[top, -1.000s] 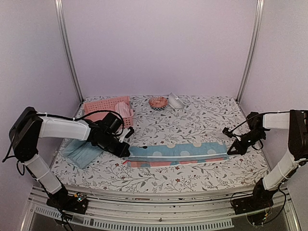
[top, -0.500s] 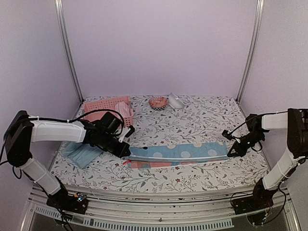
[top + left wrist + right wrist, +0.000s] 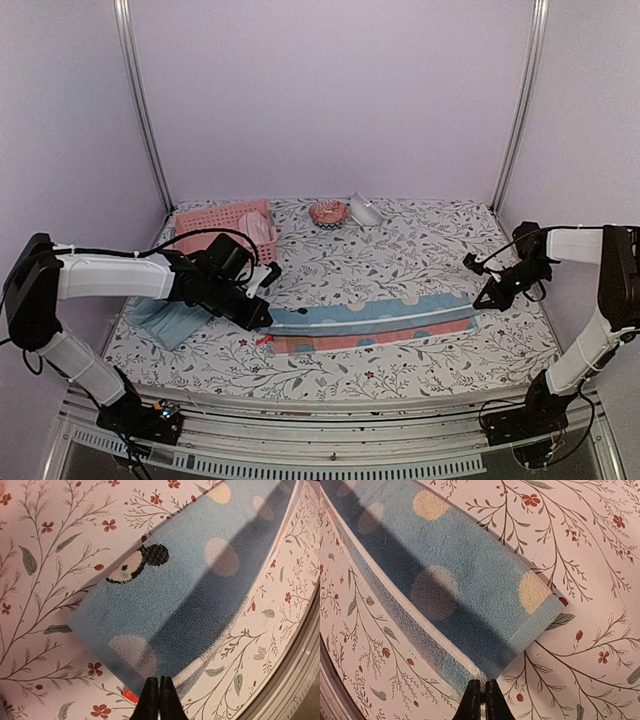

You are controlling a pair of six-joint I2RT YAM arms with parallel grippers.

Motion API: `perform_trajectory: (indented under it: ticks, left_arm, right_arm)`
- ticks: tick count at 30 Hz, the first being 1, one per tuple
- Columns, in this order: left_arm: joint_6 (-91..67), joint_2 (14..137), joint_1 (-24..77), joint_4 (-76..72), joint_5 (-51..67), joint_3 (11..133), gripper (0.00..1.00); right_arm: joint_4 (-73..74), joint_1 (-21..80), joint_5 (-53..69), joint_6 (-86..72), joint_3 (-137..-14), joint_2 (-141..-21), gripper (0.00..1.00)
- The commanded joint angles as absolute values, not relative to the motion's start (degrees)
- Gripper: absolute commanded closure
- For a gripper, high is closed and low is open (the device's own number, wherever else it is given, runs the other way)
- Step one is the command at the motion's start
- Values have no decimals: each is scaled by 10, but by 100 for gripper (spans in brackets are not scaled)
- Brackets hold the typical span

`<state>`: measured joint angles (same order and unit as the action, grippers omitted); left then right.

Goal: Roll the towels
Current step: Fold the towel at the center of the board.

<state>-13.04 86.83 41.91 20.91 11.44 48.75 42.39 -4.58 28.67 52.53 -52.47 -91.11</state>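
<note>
A long light blue towel (image 3: 370, 318) with pale dots and an orange near edge lies folded lengthwise across the floral table. My left gripper (image 3: 268, 315) is shut on its left end, my right gripper (image 3: 484, 300) on its right end. In the left wrist view the closed gripper (image 3: 158, 682) pinches the blue towel (image 3: 180, 590) at its upper layer's corner. The right wrist view shows the same grip (image 3: 481, 686) on the towel (image 3: 455, 590). A pale teal towel (image 3: 165, 320) lies under the left arm. A pink towel (image 3: 258, 232) sits in the basket.
The pink perforated basket (image 3: 205, 222) stands at the back left. A small orange bowl (image 3: 328, 212) and a white object (image 3: 365, 210) sit at the back centre. Metal rails run along the near table edge.
My right gripper has moved away from the near edge with its towel corner. The blue upper layer has shifted back and more of the orange strip shows. The left gripper has barely moved.
</note>
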Motion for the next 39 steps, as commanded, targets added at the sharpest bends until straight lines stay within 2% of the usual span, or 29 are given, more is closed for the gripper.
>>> perform_trajectory:
  ticks: [1,5,10,11,12,14,18,22,24,27,28,32,33,39]
  left_arm:
    - [-117,873,428,223,166,482,98]
    - [-112,899,435,241,206,480,96]
    - [-92,911,449,282,226,488,80]
    - [-84,905,451,281,245,491,78]
    - [-80,898,452,283,264,495,72]
    - [-69,884,453,291,287,509,64]
    - [-60,855,447,289,263,531,64]
    - [-74,857,434,264,205,546,65]
    - [-101,869,424,244,159,555,68]
    - [-148,913,403,233,144,577,79]
    - [-160,925,400,229,147,580,82]
    - [-198,960,396,213,120,589,87]
    - [-206,966,396,208,107,588,87]
    - [-235,1005,395,184,68,571,91]
  right_arm:
    - [417,-50,253,534,-519,-911,97]
    - [409,-50,260,538,-504,-921,96]
    - [408,-50,275,554,-473,-897,90]
    - [407,-51,276,557,-466,-888,88]
    - [410,-53,277,560,-464,-879,83]
    - [417,-60,285,564,-468,-865,70]
    - [467,-66,329,571,-520,-855,56]
    - [486,-65,387,543,-583,-851,51]
    - [465,-58,386,510,-603,-859,52]
    - [428,-35,363,452,-627,-887,58]
    - [417,-27,354,434,-631,-898,61]
    - [410,-11,340,369,-653,-964,85]
    - [410,-11,339,360,-656,-978,88]
    - [376,-11,308,336,-639,-1027,93]
